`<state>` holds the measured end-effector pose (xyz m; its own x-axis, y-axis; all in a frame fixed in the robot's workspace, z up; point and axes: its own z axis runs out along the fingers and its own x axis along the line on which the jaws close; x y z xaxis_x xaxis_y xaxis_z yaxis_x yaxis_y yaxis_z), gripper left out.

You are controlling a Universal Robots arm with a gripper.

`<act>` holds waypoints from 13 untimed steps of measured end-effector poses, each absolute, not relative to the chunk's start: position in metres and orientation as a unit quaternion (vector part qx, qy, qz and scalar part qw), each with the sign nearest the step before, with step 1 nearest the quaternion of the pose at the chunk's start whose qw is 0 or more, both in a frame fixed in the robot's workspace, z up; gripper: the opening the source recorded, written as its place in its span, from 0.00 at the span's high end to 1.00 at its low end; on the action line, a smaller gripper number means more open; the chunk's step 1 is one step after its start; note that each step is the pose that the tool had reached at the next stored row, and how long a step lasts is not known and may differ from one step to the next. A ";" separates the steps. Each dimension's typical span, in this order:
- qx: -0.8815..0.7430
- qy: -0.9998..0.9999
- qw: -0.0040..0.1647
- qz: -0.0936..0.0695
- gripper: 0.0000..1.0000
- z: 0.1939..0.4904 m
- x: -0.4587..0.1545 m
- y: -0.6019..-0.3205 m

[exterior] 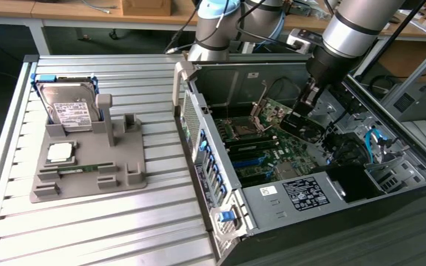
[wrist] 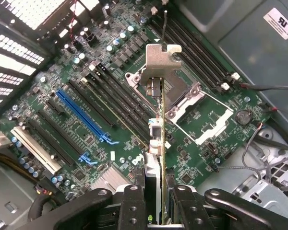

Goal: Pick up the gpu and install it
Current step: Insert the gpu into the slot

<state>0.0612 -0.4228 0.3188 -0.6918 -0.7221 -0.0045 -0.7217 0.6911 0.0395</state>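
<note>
The gpu [wrist: 159, 143] is inside the open computer case [exterior: 192, 113]. It is gripped edge-on, so the wrist view sees it as a thin line running away from the camera, with its silver bracket [wrist: 161, 58] at the far end. The gripper [wrist: 158, 203] is clamped on the card, one black finger [wrist: 132, 206] pressing on each side. In the exterior view the gripper [exterior: 306, 102] reaches down into the case with the dark card [exterior: 303, 126] hanging below it.

Under the card lies the green motherboard [wrist: 206, 120]. The card is held at an angle to the black slots beside the long blue slot [wrist: 84, 115], and the bracket end sits over the open processor socket [wrist: 182, 98] (whether the card's lower edge touches any slot cannot be made out).

Outside the case, on the exterior view's left, a grey stand [exterior: 128, 172] rests on the slatted table [exterior: 109, 233]. It holds a hard drive [exterior: 69, 105] upright and a narrow memory stick [exterior: 87, 167] lying flat.
</note>
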 end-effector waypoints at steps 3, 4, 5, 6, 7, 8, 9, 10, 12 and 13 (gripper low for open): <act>0.401 -0.916 0.006 -0.019 0.73 0.319 0.061 -0.423; 0.404 -0.915 0.006 -0.019 0.73 0.319 0.061 -0.423; 0.407 -0.913 0.006 -0.019 0.73 0.319 0.061 -0.423; 0.410 -0.912 0.006 -0.019 0.73 0.319 0.061 -0.423; 0.413 -0.911 0.006 -0.019 0.73 0.319 0.061 -0.423; 0.416 -0.909 0.006 -0.019 0.73 0.319 0.061 -0.423; 0.419 -0.908 0.006 -0.019 0.73 0.319 0.061 -0.423; 0.422 -0.907 0.006 -0.019 0.73 0.319 0.061 -0.423; 0.429 -0.903 0.006 -0.019 0.73 0.319 0.061 -0.423; 0.432 -0.901 0.006 -0.019 0.73 0.319 0.061 -0.423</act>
